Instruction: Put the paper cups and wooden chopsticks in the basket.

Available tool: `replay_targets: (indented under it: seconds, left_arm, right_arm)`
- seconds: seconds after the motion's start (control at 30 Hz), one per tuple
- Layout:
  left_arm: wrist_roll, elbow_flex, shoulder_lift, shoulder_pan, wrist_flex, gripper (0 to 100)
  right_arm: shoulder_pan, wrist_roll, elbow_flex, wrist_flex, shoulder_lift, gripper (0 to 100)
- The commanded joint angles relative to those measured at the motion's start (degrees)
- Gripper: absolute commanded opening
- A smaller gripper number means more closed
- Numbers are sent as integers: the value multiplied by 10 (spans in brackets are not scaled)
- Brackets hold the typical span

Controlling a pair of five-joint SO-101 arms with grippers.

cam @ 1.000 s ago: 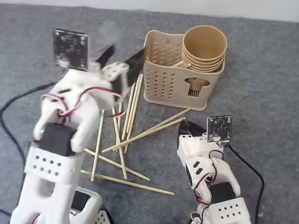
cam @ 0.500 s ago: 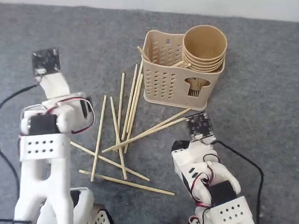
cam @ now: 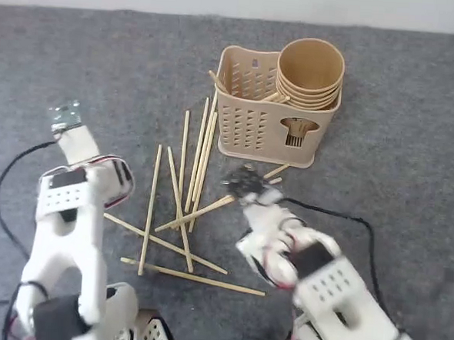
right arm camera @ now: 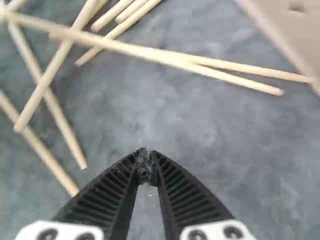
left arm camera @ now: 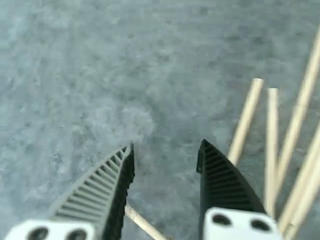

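Left claw point(left arm camera: 165, 152): open, empty.
Right claw point(right arm camera: 145, 162): closed; I'd open it before straddling one chopstick point(right arm camera: 165, 59) mid-frame.

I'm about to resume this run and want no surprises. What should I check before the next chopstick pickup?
1. Paper cups stacked in the basket: ok.
2. Chopsticks all in the basket: not ok, many lie on the carpet.
3. Left pincer open and empty: ok.
4. Right pincer open for a grasp: not ok, shut on nothing.
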Motion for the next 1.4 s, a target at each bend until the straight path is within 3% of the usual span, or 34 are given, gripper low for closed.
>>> replay_targets:
  seconds: [0.0,0.17,0.33,0.57,1.07,1.23,1.37]
  left_arm:
    - [55,-66,58,-53,-22,200]
    - [110,-143,156,-103,-46,200]
    - [152,-243,251,-125,17,200]
    - [154,-293,293,-127,55,200]
    - [154,-295,293,-120,54,200]
    - [154,-294,293,-115,54,200]
    - [154,-294,293,-115,54,200]
  right_arm:
    - [-37,14,-98,-2,159,10]
    - [-52,-22,-234,-7,299,11]
    - [-69,-98,-360,-39,392,15]
    - [-87,-122,-471,-68,512,151]
    - [-77,-146,-738,-102,801,119]
    - [-76,-145,-751,-101,814,32]
    - [-72,-145,-750,-101,815,24]
